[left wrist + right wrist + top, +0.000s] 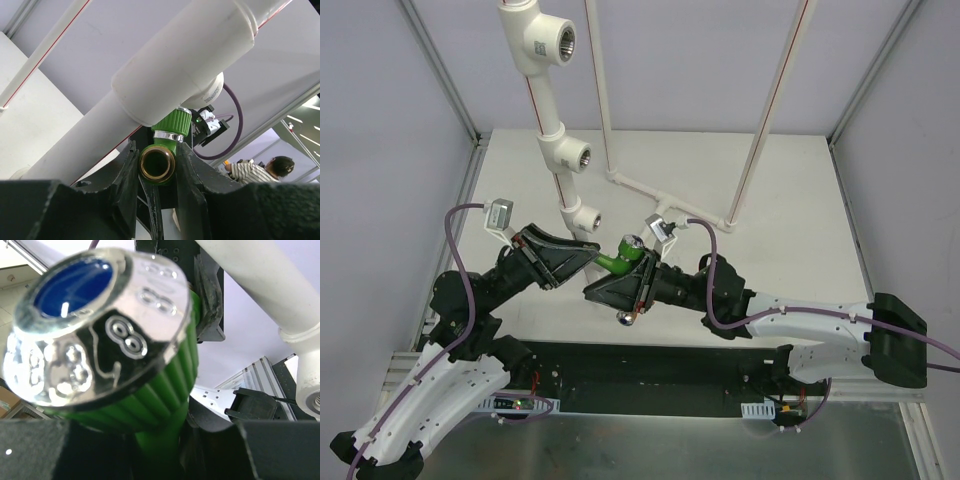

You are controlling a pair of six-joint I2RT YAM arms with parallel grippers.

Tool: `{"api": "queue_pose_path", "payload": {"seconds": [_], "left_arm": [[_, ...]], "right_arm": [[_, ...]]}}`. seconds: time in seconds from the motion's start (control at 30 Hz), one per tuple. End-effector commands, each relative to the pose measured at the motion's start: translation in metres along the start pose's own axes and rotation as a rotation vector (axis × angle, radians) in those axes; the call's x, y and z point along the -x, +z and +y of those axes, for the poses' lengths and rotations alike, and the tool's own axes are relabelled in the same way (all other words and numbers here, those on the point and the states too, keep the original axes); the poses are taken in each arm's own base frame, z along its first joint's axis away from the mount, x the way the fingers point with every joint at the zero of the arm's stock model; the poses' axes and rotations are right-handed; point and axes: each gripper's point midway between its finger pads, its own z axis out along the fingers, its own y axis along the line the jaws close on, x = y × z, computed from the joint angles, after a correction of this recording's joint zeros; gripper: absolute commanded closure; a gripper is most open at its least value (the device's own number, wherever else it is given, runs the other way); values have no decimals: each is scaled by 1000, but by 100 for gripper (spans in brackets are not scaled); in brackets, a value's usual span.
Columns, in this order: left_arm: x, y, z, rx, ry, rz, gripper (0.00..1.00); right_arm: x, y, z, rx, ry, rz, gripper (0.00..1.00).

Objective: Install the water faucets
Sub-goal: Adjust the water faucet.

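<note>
The left gripper (pixel 157 167) has its dark fingers (pixel 127 172) closed in tight on either side of the brass-ringed open end of the green faucet (pixel 174 124), and the right gripper (pixel 162 452) is opening around the same faucet's green stem. The faucet's shiny silver cap (pixel 100 330), with a blue centre, fills the right wrist view. The faucet hangs between the two grippers above the white table (pixel 720 170), with its ribbed collar just under a tee fitting (pixel 170 80) of the white pipe.
</note>
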Motion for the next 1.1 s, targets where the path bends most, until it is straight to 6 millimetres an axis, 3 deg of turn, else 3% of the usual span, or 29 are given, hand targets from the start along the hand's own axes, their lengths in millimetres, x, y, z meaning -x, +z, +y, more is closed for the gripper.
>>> {"api": "queue_pose_path", "payload": {"seconds": [0.0, 0.07, 0.1, 0.13, 0.23, 0.67, 1.07], "left_arm": [[5, 1, -17, -71, 23, -18, 100], [6, 0, -16, -71, 21, -28, 100], [7, 0, -16, -70, 21, -35, 100], [8, -1, -18, -73, 24, -45, 100], [11, -2, -18, -72, 25, -63, 100], [11, 1, -15, -71, 5, -69, 100], [13, 4, -11, -71, -2, -80, 100]], "right_arm": [[20, 2, 24, 66, -33, -76, 77], [23, -3, 19, 38, -54, -101, 59], [25, -6, 16, 26, -72, -116, 42], [27, -9, 12, 10, -97, -131, 34], [39, -16, 4, -34, -142, -204, 27], [75, -24, 12, -49, -264, -375, 27], [78, -13, 24, 6, -264, -415, 34]]}}
